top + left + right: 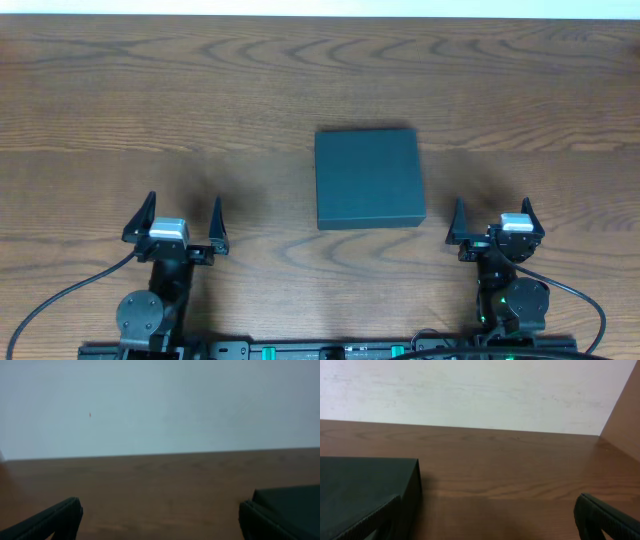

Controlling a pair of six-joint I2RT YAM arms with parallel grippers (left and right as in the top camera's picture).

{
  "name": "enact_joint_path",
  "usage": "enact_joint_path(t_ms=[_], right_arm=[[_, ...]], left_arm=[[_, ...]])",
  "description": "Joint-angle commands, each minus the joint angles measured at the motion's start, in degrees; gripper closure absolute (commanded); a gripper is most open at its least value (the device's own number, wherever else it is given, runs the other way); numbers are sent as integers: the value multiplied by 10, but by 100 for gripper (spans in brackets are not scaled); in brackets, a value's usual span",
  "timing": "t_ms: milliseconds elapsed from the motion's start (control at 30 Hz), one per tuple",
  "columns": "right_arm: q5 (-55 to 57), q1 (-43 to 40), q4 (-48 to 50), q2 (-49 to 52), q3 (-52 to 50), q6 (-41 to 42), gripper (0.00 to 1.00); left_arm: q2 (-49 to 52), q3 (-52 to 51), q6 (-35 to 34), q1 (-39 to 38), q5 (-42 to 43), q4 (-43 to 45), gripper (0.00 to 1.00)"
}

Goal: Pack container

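The container (pixel 368 179) is a dark teal-grey box lying shut, lid down, in the middle of the wooden table. It shows at the right edge of the left wrist view (pixel 295 502) and at the lower left of the right wrist view (pixel 360 485). My left gripper (pixel 176 222) is open and empty, well to the left of the container near the front edge. My right gripper (pixel 495 222) is open and empty, just right of the container's front right corner. Both sets of fingers show spread wide in the wrist views (pixel 160 522) (pixel 490 520).
The wooden table (pixel 150 100) stretches to a pale wall at the back. Black cables curve from both grippers out and down to the front edge (pixel 330 350). A brown side panel (pixel 625 415) stands at the far right in the right wrist view.
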Motion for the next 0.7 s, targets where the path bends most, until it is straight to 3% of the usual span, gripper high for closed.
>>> enact_joint_path(t_ms=[0,200,267,667], right_arm=[[8,-4,-2,-4,-1,8,1],[8,-4,-2,-4,-1,8,1],[8,-4,-2,-4,-1,8,1],[8,-4,-2,-4,-1,8,1]], left_arm=[[-5,-16,-9,-1,-13,3,1],[-5,-61,-67,-1,-6,-8,1],[-5,-61,-70,-1,9,-43,1],[-5,-61,-63,-1,26,-40,1]])
